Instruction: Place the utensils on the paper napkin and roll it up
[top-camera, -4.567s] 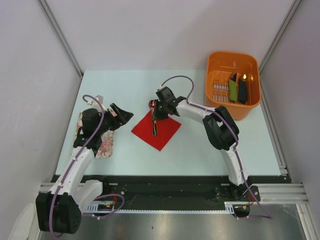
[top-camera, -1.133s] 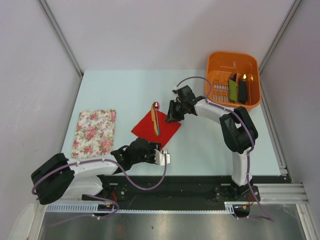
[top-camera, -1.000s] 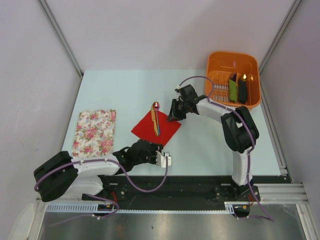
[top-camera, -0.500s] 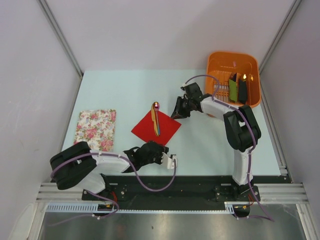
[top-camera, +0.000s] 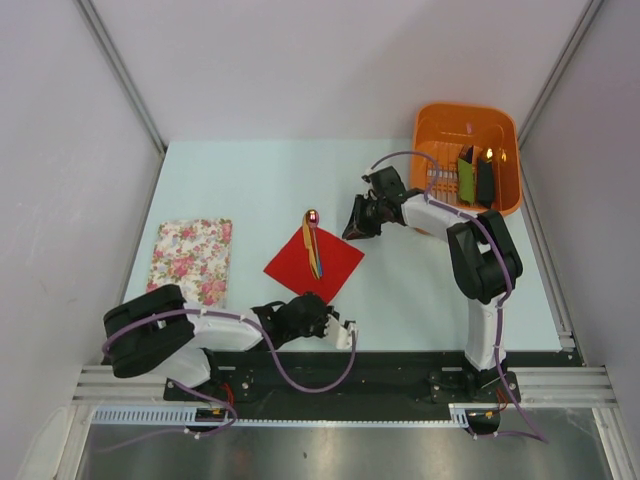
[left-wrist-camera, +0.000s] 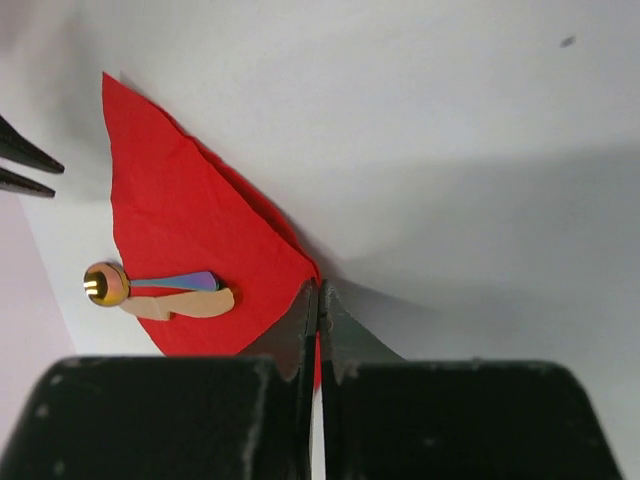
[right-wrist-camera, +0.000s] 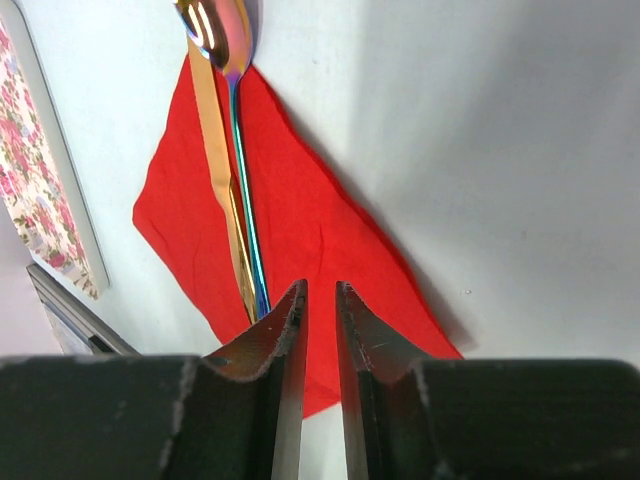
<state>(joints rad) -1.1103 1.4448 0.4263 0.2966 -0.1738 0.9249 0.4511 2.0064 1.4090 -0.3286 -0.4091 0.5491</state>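
Note:
The red paper napkin (top-camera: 313, 265) lies as a diamond mid-table. The utensils (top-camera: 314, 245), slim orange, yellow and blue handles, rest along its middle, and the dark red spoon bowl (top-camera: 312, 215) sticks out past the far corner. My left gripper (top-camera: 320, 303) (left-wrist-camera: 318, 285) is shut on the napkin's (left-wrist-camera: 190, 230) near corner, with a red sliver showing between the fingers. My right gripper (top-camera: 351, 231) (right-wrist-camera: 320, 287) hovers at the napkin's (right-wrist-camera: 320, 220) right corner, slightly open and holding nothing. The utensils (right-wrist-camera: 232, 180) lie just left of its tips.
A white floral cloth (top-camera: 190, 262) lies flat at the left. An orange basket (top-camera: 465, 110) at the back right holds green and black oblong items (top-camera: 475, 178). The left arm lies low along the table's near edge.
The left arm has swung right along the near edge and its jaws have shut on the napkin's near corner. The right gripper has drawn back slightly from the napkin.

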